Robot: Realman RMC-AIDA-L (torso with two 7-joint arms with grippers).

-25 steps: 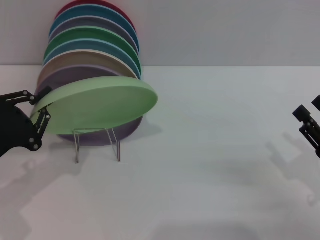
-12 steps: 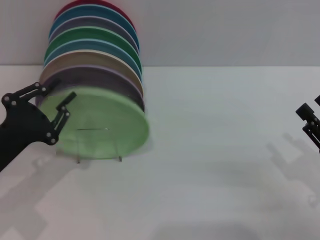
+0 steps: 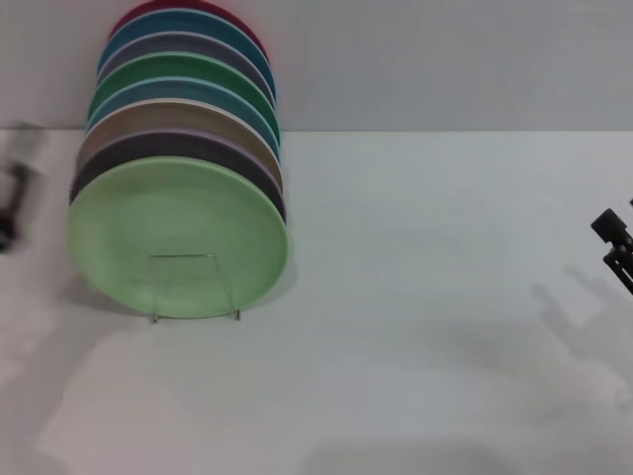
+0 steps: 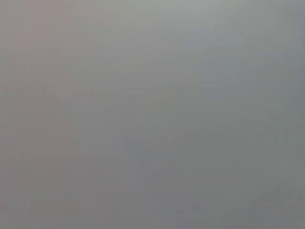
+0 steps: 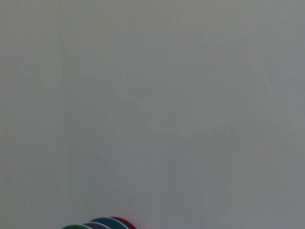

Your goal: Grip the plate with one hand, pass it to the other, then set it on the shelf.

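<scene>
White tabletop (image 3: 425, 297) fills my head view, matte and pale, meeting a plain grey-white wall (image 3: 445, 59) along a straight line behind the work. Soft grey shadows lie across the near part of the surface.

On my left side stands the row of plates (image 3: 188, 89), all upright on edge and leaning back toward the wall. From the rear I count red, blue, grey-purple, darker green, teal, beige and a dark lilac one, each rim peeking above the next. At the very front is the plate (image 3: 178, 236), pale mint green, standing on edge with its face toward me and resting against the lilac plate behind it. The shelf (image 3: 194, 289), a thin clear frame, sits at its lower edge, 2 slim uprights showing in front of the green face, feet on the table.

Left gripper (image 3: 10, 203): only a dark smear at the left edge of my head view, apart from the plate; I cannot tell how its fingers stand. Left wrist view gives me flat grey, nothing more.

Right gripper (image 3: 615, 247) sits at the far right edge, well apart from the plates, mostly cut off; finger state I cannot tell. Right wrist view shows blank wall with plate tops (image 5: 102, 223) just showing at one edge.
</scene>
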